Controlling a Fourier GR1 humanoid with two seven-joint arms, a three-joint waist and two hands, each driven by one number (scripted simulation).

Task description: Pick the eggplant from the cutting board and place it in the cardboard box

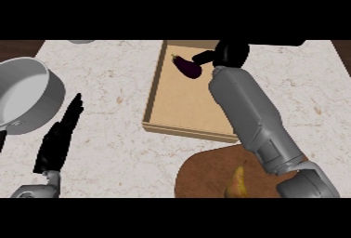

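The eggplant lay inside the cardboard box, toward its far end, a small dark purple shape against the tan floor with its stem end pointing to the back left. Whether it already rested on the box floor or hung just above it could not be told from this steep view. The right hand sat right beside it over the far right part of the box, its fingers reaching toward the eggplant and appearing to touch or nearly touch it; whether they were curled round it or had opened could not be made out. The grey right forearm ran from the lower right across the near right corner of the box.

The cutting board, a round brown slab at the lower edge just near of the box, no longer carried the eggplant; only a yellowish item lay on it.

Judged from this, the pick and the carry were done and the eggplant was at its goal. What seemed left was the release, if not already made, and drawing the right hand out of the box.

The left hand rested open at the lower left of the worktop, fingers straight and pointing away, next to a grey pot at the left edge.
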